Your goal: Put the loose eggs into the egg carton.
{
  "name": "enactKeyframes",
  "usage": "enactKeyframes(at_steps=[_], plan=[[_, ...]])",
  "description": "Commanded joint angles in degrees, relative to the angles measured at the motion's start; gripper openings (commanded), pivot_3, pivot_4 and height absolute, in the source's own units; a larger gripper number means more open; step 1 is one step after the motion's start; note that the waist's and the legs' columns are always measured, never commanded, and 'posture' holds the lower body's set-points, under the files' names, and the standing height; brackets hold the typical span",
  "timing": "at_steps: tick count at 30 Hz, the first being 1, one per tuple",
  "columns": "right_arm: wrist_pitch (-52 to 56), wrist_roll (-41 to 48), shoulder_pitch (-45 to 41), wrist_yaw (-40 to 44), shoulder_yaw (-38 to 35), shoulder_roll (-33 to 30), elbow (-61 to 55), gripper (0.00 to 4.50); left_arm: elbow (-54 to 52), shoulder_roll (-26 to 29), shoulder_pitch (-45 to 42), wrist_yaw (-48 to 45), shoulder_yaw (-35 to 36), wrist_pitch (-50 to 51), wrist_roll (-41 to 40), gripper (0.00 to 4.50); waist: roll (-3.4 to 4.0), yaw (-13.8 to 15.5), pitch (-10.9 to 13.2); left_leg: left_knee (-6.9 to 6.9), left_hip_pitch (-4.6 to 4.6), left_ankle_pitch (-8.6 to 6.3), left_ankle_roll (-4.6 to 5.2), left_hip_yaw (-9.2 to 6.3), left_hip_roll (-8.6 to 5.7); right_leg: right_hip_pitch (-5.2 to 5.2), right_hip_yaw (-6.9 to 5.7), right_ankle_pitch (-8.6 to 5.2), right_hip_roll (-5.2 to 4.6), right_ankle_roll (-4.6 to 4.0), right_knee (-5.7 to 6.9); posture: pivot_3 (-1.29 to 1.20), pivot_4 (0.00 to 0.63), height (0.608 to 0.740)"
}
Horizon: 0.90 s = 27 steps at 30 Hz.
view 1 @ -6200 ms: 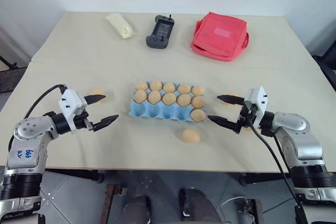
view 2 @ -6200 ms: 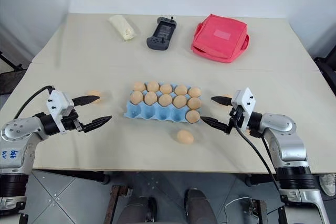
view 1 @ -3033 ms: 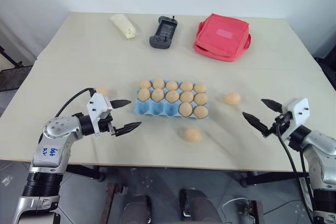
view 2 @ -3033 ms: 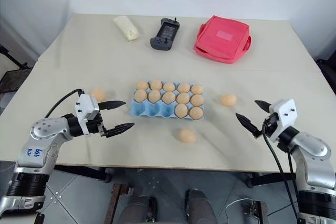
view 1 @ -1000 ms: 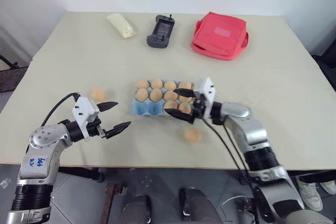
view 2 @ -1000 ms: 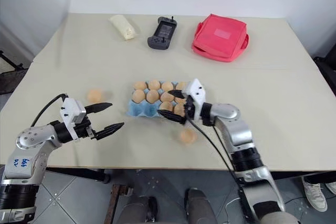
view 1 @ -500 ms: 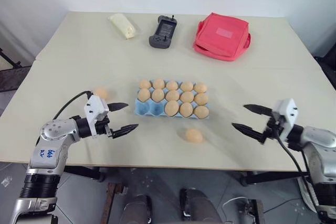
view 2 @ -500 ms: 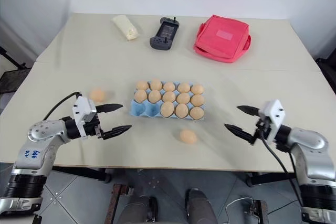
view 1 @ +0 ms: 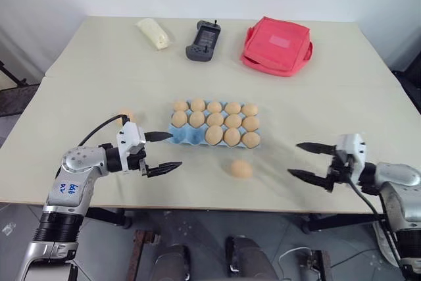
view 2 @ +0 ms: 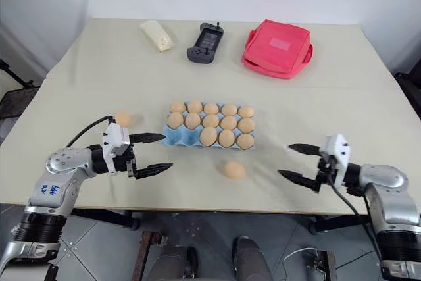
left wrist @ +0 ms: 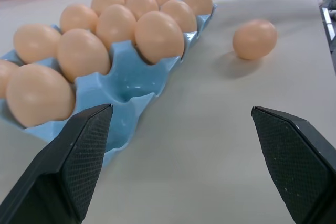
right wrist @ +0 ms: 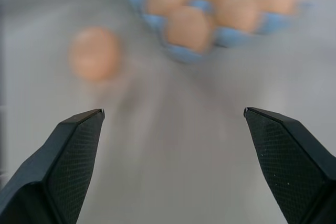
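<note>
Blue handwritten marks show on the left forearm's grey shell, too small to read; nothing else on the table carries legible writing. The egg carton (view 1: 214, 129) lies flat at the middle of the table (view 1: 342, 103), its long axis running left to right. Its far and middle rows are full, while the near row holds three eggs at its right end and has two empty cups at its left end. One loose egg (view 1: 241, 169) rests on the table just near of the carton's right half, long axis roughly left to right. A second loose egg (view 2: 122, 118) sits to the left of the carton, partly hidden behind the left arm's cable in the left eye view. The left gripper (view 1: 163, 152) hovers wide open and empty just left of the carton, pointing right; its wrist view looks into an empty blue cup. The right gripper (view 1: 309, 162) hangs wide open and empty near the table's right front edge, pointing left. At the far side lie a cream packet (view 1: 152, 33), a dark handheld controller (view 1: 202, 40) and a red pouch (view 1: 276, 45).
</note>
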Motion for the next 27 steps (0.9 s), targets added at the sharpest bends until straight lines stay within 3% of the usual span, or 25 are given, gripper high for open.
enactKeyframes(at_steps=[1,7,17,21,25,27], plan=[[5.43,0.71,-1.34,-1.23,4.48,0.24,-7.66,4.46,-1.59,1.54,1.06,0.14,2.62,-0.76,-0.69,4.5,0.0,0.05,0.0,0.0,-0.04,0.0,0.0,-0.01,0.0,-0.04,-0.01,0.0,-0.02,0.0,-0.02,0.0,0.15,0.74],[7.51,-1.81,-4.1,-3.69,11.02,2.62,-10.74,4.46,-3.46,3.67,4.28,0.23,5.01,0.63,-1.44,4.5,0.0,0.01,0.0,-0.06,-0.09,-0.02,-0.01,-0.05,-0.01,-0.07,-0.05,-0.01,-0.07,-0.01,-0.14,0.0,0.15,0.74],[0.83,-9.61,-9.76,-9.79,18.2,13.3,0.1,4.46,-7.78,4.46,8.0,2.69,7.81,3.18,-2.25,4.5,-0.01,-0.09,0.0,-0.12,-0.14,-0.03,-0.02,-0.07,-0.03,-0.09,-0.11,-0.01,-0.14,-0.03,-0.26,0.0,0.15,0.74],[0.64,-8.65,-10.3,-9.2,17.89,15.09,-0.13,3.61,-9.22,4.78,9.31,3.79,8.99,3.85,-2.57,4.5,-0.01,-0.15,0.0,-0.13,-0.15,-0.04,-0.02,-0.06,-0.03,-0.09,-0.12,-0.01,-0.14,-0.03,-0.27,0.0,0.15,0.74],[2.49,-5.33,-10.99,-6.86,17.04,14.8,-2.63,2.15,-9.84,4.96,10.96,4.48,10.59,3.97,-2.71,4.5,-0.01,-0.22,0.0,-0.13,-0.15,-0.06,-0.03,-0.06,-0.02,-0.09,-0.17,-0.01,-0.14,-0.03,-0.27,0.0,0.15,0.74],[3.14,-4.11,-12.13,-5.67,17.07,14.77,-3.25,1.92,-10.31,4.8,11.75,5.0,11.14,4.02,-2.76,4.5,-0.01,-0.23,0.0,-0.12,-0.14,-0.05,-0.02,-0.07,-0.02,-0.09,-0.17,-0.01,-0.14,-0.03,-0.26,0.0,0.15,0.74]])
